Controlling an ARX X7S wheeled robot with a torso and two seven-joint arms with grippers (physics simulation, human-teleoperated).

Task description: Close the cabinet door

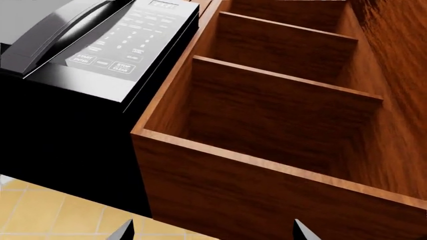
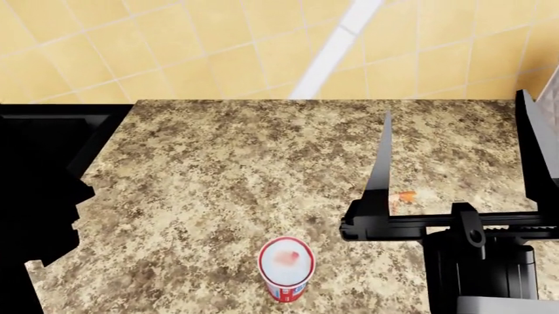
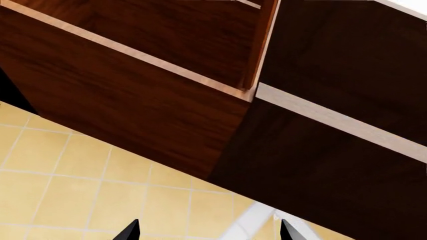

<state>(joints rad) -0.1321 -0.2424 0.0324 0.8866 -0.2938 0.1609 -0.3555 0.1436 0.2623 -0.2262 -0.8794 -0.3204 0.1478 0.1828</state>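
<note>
Cabinet (image 1: pixel 280 125) shelves in left wrist view, head view countertop (image 2: pixel 218 170)

Warm kitchen tones
Speckled tan-brown granite countertop (image 2: pixel 218 176), yellow tiled wall (image 2: pixel 175 46), reddish-brown woodgrain cabinet (image 1: pixel 267 120), black-and-silver microwave (image 1: pixel 87 60), red-white can (image 2: pixel 286 268).

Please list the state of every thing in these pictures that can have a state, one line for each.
Cabinet: open, shelves bare.
Microwave: door shut.
Can: upright on the counter.
Left hand: open, holding nothing.
Right hand: open, holding nothing.
</note>
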